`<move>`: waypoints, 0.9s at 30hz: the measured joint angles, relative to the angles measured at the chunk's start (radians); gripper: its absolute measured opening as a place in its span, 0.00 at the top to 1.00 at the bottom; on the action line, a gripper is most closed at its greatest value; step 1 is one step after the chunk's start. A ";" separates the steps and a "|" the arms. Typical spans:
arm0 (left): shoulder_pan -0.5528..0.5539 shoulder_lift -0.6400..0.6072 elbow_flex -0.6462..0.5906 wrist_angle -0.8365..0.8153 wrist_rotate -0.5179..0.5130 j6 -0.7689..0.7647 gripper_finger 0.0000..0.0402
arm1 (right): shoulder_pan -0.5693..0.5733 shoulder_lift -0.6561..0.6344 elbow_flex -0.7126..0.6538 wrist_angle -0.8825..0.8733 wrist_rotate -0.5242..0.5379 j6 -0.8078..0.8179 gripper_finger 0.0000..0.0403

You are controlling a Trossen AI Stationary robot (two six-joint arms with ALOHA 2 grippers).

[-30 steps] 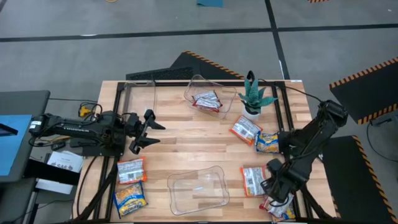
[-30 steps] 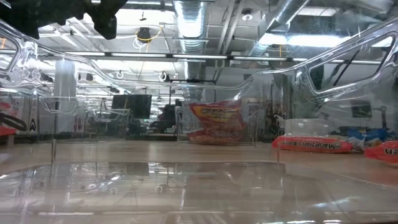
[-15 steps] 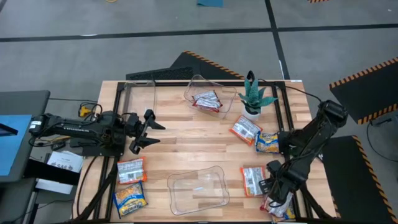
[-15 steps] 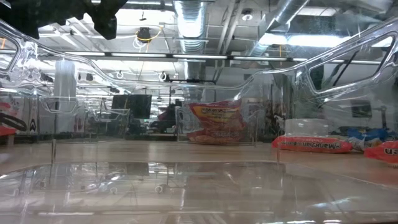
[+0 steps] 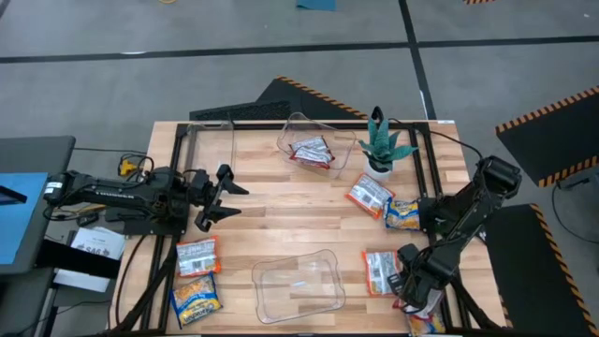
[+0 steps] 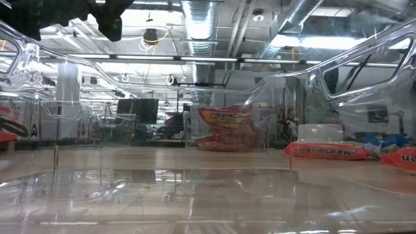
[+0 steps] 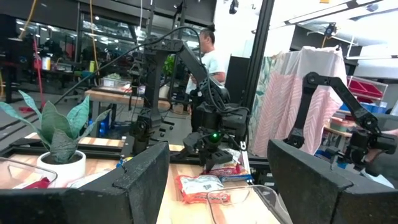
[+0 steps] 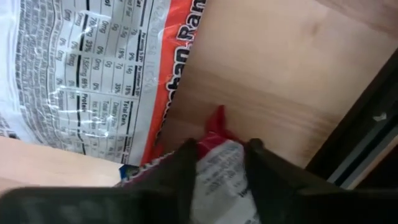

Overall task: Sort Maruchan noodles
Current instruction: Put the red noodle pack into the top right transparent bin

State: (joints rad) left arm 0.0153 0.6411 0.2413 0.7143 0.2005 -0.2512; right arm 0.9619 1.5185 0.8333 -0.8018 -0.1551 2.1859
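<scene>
At the table's near right corner, the right gripper (image 8: 217, 167) pinches a red-and-white noodle packet (image 8: 219, 163) between its fingers, directly under it beside an orange packet (image 8: 99, 68); the left gripper (image 5: 225, 197), jaws spread, waits far across the table

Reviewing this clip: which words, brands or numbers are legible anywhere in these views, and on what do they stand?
"Ram": orange edge of the white-and-orange plastic noodle packet, right wrist view; the word is cut off.
"Total Carb.", "Protein": the same packet's nutrition panel; the figures beside them are only partly legible.
Red noodle packets in the clear plastic bin, low view: print too blurred.
Red flat packet at right, low view: white lettering too blurred.
High view: all packet print too small.
</scene>
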 joint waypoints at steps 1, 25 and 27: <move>0.000 0.000 0.000 0.000 0.000 0.000 0.36 | 0.000 0.000 0.000 -0.003 0.000 -0.012 0.68; 0.000 0.000 0.000 0.002 -0.003 0.000 0.36 | -0.105 -0.144 0.081 -0.042 0.100 -0.224 0.82; 0.000 0.000 0.000 0.002 -0.003 0.000 0.36 | -0.092 -0.144 0.081 0.026 0.096 -0.226 0.73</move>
State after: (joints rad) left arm 0.0154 0.6407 0.2413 0.7163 0.1974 -0.2508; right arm 0.8703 1.3743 0.9142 -0.7758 -0.0589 1.9601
